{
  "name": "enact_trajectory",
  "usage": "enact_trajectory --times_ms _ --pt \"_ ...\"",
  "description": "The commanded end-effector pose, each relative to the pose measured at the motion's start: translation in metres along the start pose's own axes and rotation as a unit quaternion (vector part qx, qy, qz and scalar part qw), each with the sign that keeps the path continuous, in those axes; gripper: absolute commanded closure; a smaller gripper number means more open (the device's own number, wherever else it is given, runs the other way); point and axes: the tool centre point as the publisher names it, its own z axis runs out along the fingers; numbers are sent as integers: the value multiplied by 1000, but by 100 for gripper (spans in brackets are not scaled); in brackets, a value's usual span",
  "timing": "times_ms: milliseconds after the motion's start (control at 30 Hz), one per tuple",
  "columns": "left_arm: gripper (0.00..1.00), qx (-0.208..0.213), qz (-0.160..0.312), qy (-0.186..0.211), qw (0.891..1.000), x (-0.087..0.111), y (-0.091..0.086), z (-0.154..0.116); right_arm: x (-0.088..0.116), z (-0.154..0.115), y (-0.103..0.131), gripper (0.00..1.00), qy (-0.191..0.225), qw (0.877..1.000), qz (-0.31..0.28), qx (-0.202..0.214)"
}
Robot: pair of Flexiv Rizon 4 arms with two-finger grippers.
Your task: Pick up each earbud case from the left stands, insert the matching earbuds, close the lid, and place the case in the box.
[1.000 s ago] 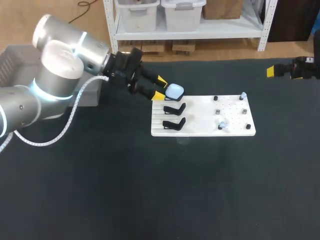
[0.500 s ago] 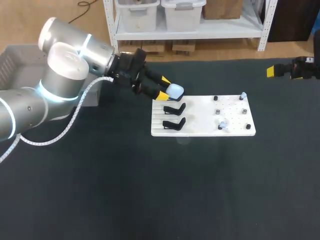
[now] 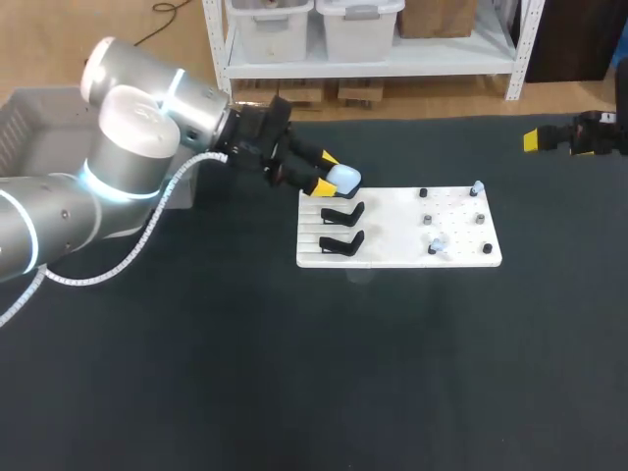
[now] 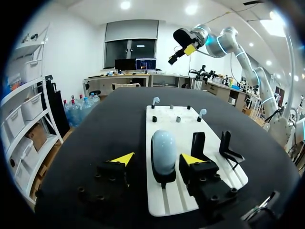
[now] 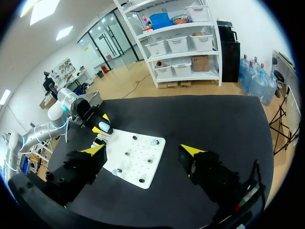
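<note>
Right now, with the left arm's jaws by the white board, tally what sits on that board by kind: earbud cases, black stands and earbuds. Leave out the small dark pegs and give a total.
earbud case: 1
black stands: 3, one of them under the earbud case
pale earbuds: 2
Total: 6

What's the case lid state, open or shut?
Shut: the earbud case shows one smooth rounded shell with no raised lid, seated upright on its black stand.
</note>
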Motion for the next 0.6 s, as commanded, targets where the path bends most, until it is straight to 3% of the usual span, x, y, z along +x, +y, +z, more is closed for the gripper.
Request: enact_trajectory --times_ms 33,600 --pt "42 0 2 -1 1000 0 1 3 0 0 0 0 0 1000 0 1" --pt "54 -2 8 -4 1000 -1 -2 7 0 0 0 0 0 1000 0 1"
